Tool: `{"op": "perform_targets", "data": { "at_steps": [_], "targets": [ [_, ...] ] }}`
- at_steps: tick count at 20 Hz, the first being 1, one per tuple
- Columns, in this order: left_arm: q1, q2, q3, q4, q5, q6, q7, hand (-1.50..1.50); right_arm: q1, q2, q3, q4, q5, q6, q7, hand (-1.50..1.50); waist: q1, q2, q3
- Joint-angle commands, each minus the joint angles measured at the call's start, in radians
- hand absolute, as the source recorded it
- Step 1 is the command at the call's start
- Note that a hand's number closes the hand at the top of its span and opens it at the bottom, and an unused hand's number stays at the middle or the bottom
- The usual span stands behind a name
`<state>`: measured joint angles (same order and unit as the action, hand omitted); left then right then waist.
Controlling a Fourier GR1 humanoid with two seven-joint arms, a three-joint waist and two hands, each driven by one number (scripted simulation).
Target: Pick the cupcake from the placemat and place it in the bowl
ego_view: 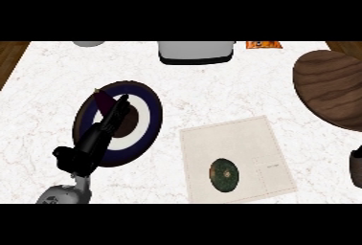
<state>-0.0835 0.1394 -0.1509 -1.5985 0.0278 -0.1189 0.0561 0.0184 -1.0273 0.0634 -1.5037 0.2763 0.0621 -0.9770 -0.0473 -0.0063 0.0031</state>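
A dark green and brown round thing sits on the beige placemat (240, 143) near its front edge. Left of the placemat lies the bowl (150, 119), with dark blue, white and brown rings. My left hand (99, 136) stretches over the bowl's left half, its straight fingers (118, 109) pointing toward the bowl's centre and holding a small dark red thing. It is the cupcake. Only a dark sliver of my right hand (356, 167) shows at the right edge, right of the placemat.
A large dark wooden board (331, 86) lies at the back right. A white toaster (196, 51) stands at the back centre, with an orange packet (264, 45) to its right. A grey object (88, 43) sits at the back left. Wooden floor shows past the counter's corners.
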Motion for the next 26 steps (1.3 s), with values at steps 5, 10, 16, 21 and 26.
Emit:
{"op": "perform_targets", "data": {
  "at_steps": [5,10,16,21,26],
  "targets": [
    [-0.034,-0.034,-0.040,-0.008,-0.028,0.005,0.027,0.00,-0.056,-0.081,-0.166,0.277,-0.260,0.249,-0.140,1.50,0.055,0.009,-0.002],
    [-0.017,-0.021,-0.037,0.005,-0.023,-0.036,0.010,0.00,-0.286,-0.031,-0.117,0.491,-0.114,0.148,-0.126,1.50,0.077,0.013,-0.002],
    [-0.104,-0.053,-0.022,0.083,-0.027,-0.028,-0.007,0.00,-0.502,0.096,-0.108,0.701,-0.012,-0.010,-0.122,1.50,0.087,0.020,-0.001],
    [-0.099,-0.038,-0.008,0.100,-0.020,-0.048,-0.018,0.00,-0.625,0.106,-0.029,0.864,0.148,-0.058,-0.129,1.50,0.104,0.026,-0.001],
    [-0.086,-0.042,-0.031,0.038,-0.024,-0.050,0.006,0.00,-0.675,0.131,0.109,0.974,0.282,0.073,-0.023,1.50,0.118,0.026,-0.001]
  ]
}}
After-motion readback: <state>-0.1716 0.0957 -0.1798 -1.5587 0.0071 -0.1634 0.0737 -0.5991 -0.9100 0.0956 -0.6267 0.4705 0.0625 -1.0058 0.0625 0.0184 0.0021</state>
